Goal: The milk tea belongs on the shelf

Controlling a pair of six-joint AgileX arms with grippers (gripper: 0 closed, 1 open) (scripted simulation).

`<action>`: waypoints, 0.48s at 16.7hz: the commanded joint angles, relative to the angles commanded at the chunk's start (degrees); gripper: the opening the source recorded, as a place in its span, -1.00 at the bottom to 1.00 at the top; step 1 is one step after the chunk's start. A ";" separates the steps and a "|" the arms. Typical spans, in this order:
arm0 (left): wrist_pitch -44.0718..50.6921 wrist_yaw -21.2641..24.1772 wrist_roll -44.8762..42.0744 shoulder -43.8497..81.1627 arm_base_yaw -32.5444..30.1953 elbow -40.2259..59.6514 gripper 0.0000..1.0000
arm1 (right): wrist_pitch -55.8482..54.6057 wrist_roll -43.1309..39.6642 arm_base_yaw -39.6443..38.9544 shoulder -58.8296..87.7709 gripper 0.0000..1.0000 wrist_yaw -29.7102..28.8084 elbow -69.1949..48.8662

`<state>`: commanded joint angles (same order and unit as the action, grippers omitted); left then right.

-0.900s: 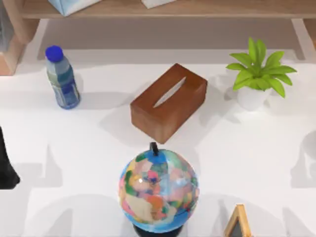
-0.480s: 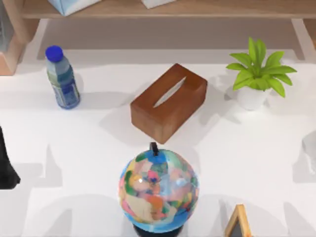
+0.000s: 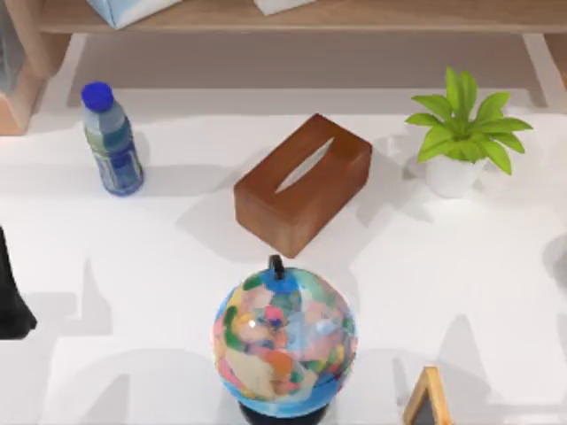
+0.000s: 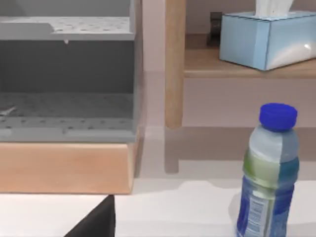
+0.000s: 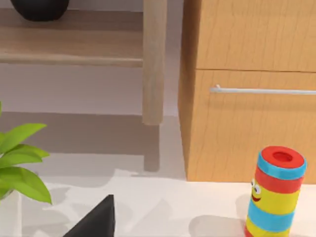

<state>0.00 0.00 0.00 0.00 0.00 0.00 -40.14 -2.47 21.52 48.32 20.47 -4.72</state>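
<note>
The shelf (image 3: 292,16) runs along the far edge of the white table (image 3: 133,257), with a pale blue tissue pack (image 4: 264,37) lying on its board. In front of the shelf, mid-table, sits a brown tissue box (image 3: 303,183); a globe (image 3: 283,335) stands just nearer than that box. A potted plant (image 3: 462,133) stands right of the box, and a blue-capped bottle (image 3: 112,138) left of it, near the shelf's left post. The left arm (image 3: 11,292) waits at the table's left edge. I cannot tell how either gripper's jaws stand.

Wooden shelf (image 3: 354,16), glossy globe (image 3: 283,341)
</note>
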 joint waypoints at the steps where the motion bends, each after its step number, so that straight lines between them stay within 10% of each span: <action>1: 0.00 0.00 0.00 0.00 0.00 0.00 1.00 | -4.50 -0.28 2.43 5.26 1.00 2.31 -0.53; 8: 0.00 0.00 0.00 0.00 0.00 0.00 1.00 | -33.62 -2.06 18.01 40.04 1.00 17.13 -3.95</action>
<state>0.00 0.00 0.00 0.00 0.00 0.00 -73.75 -4.53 39.53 88.37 37.60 -8.68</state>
